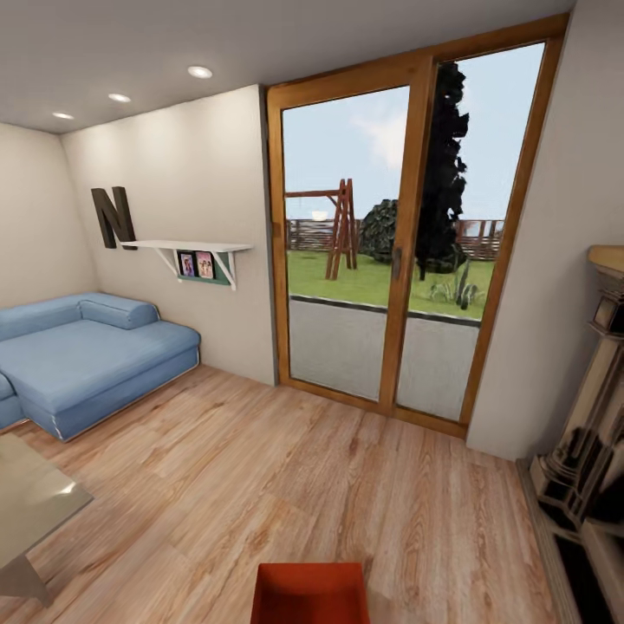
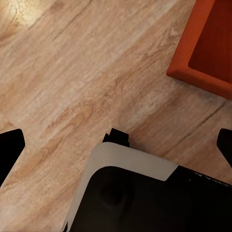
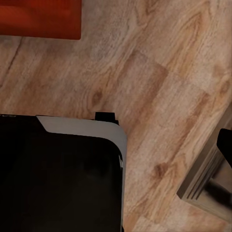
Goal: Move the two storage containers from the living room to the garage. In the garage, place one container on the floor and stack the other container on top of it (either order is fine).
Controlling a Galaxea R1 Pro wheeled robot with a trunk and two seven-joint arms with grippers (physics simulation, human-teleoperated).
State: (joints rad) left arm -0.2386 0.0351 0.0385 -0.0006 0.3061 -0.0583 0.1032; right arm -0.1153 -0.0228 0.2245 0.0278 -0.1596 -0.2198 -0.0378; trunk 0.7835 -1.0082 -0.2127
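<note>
One orange-red storage container [image 1: 310,594] lies on the light wood plank floor [image 1: 286,485] of the living room, at the lower middle of the head view, just ahead of my dark base [image 2: 145,198]. Its corner shows in the left wrist view [image 2: 208,43] and its edge in the right wrist view [image 3: 38,17]. My left gripper [image 2: 116,145] hangs open above the floor beside the container, holding nothing, its fingertips [image 2: 9,150] spread wide. My right gripper [image 3: 116,145] also looks open and empty on the container's other side, with one fingertip [image 3: 225,145] visible. The garage is out of view.
A blue sofa [image 1: 87,355] stands at the left, with a glass table [image 1: 35,503] nearer me. Wood-framed glass doors [image 1: 390,260] are straight ahead. An ornate fireplace [image 1: 589,451] lines the right; its base [image 3: 208,188] is close to my right gripper. Open floor lies between.
</note>
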